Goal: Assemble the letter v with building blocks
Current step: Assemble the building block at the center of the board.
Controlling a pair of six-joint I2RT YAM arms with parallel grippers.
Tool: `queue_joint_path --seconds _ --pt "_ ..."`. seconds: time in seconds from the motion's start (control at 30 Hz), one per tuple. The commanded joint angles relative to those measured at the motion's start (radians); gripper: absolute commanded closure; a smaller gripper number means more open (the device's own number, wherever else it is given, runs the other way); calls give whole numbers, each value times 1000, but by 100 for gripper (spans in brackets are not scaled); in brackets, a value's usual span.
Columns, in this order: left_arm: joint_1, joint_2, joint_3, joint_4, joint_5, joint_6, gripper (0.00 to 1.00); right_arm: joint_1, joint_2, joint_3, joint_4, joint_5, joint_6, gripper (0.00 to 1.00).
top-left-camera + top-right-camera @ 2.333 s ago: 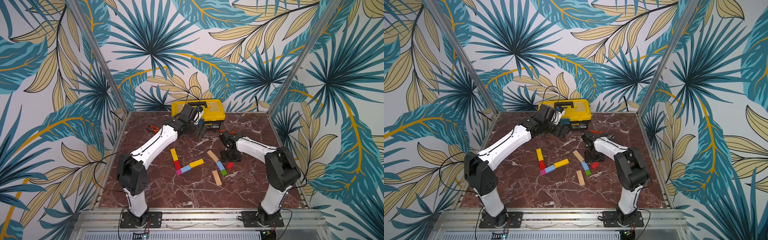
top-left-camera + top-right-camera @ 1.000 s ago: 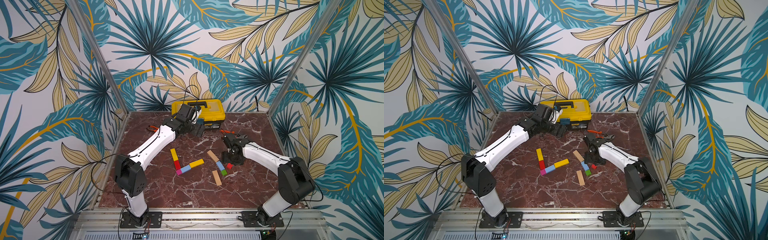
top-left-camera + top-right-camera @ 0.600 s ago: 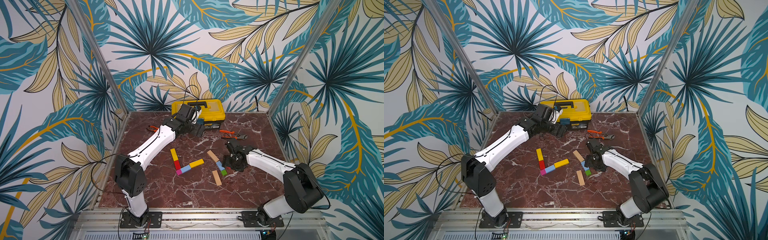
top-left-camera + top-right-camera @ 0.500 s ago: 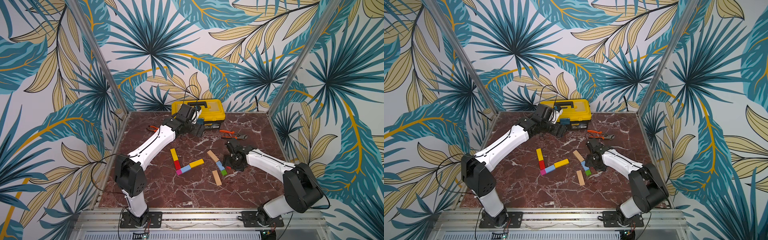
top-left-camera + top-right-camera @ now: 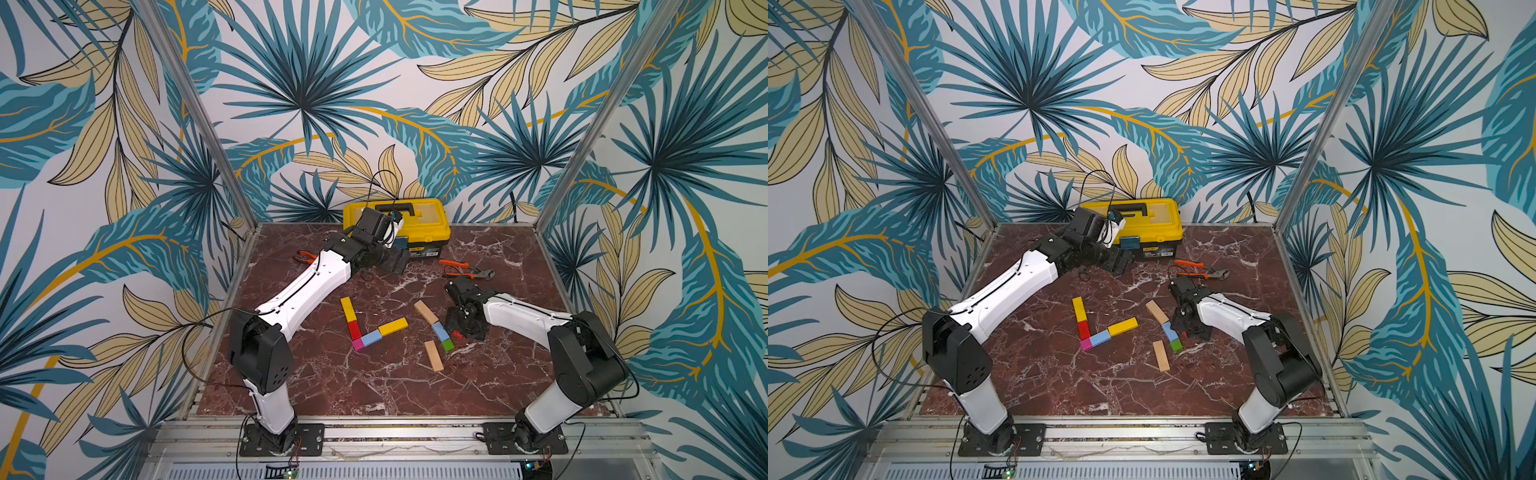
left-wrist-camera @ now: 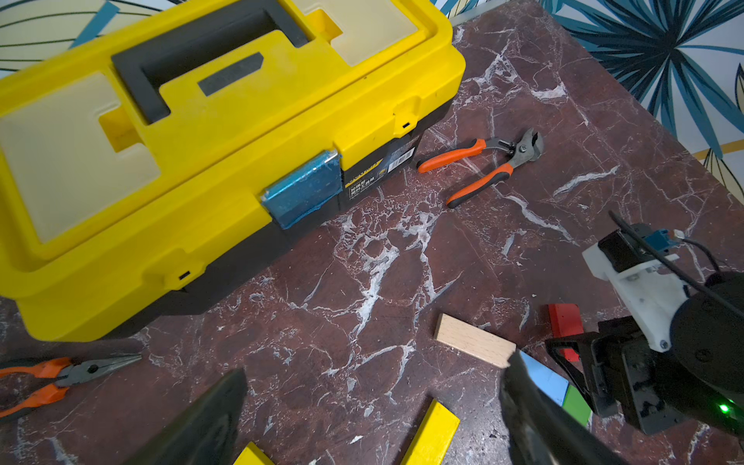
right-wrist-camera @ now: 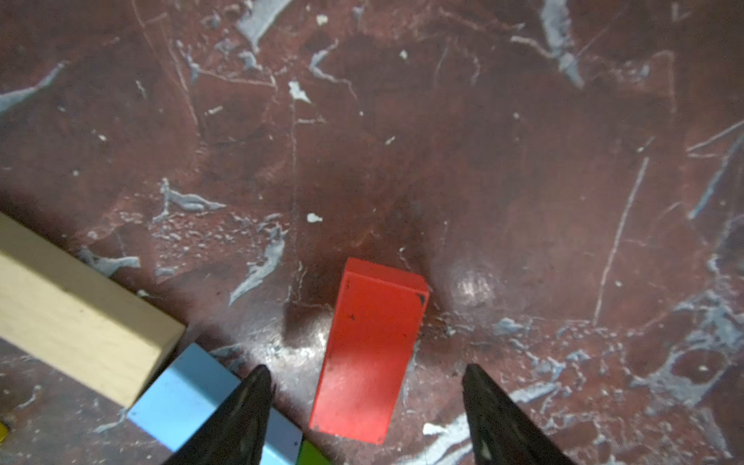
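Observation:
A yellow bar (image 5: 348,308), a red block (image 5: 354,329), a magenta cube (image 5: 357,344), a light-blue block (image 5: 371,338) and a second yellow bar (image 5: 393,326) lie joined in an angle mid-table. To their right a tan bar (image 5: 425,311), light-blue block (image 5: 439,331) and green cube (image 5: 447,344) form a line, with a loose tan bar (image 5: 433,355) in front. My right gripper (image 7: 364,382) is open, low over a loose red block (image 7: 370,354) that lies between its fingers untouched. My left gripper (image 6: 374,366) hangs open and empty near the toolbox.
A shut yellow toolbox (image 5: 397,220) stands at the back edge. Orange-handled pliers (image 5: 465,268) lie behind the right arm, and another pair (image 5: 305,257) lies by the left arm. Metal posts stand at the back corners.
My right gripper has turned and shifted only slightly, low over the loose red block. The left arm and the other blocks have not moved.

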Motion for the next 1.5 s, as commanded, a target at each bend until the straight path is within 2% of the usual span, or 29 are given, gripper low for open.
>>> queue_joint_path --seconds 0.0,0.23,0.33,0.57,0.8,0.93,1.03,1.2,1.47 --pt "5 -28 10 6 14 13 1 -16 10 9 -26 45 26 24" --pt "5 -18 10 7 18 11 1 -35 -1 -21 -20 44 31 24" --pt "7 0 12 6 -23 11 1 -36 -8 -28 -25 44 30 24" --pt "4 10 21 6 10 15 1 -41 -51 -51 -39 64 32 23" --pt "-33 36 52 5 25 35 1 -68 -240 -81 -12 97 43 20" --pt "-78 70 80 4 41 46 1 -158 -376 -104 10 136 31 16" --pt "-117 113 110 -1 68 41 1 -270 -420 -102 26 84 19 13" --pt "-203 188 157 -33 76 42 1 -430 -417 -107 68 -32 8 11" --pt "-369 303 223 -78 105 29 1 -546 -385 -138 81 -106 -10 11"
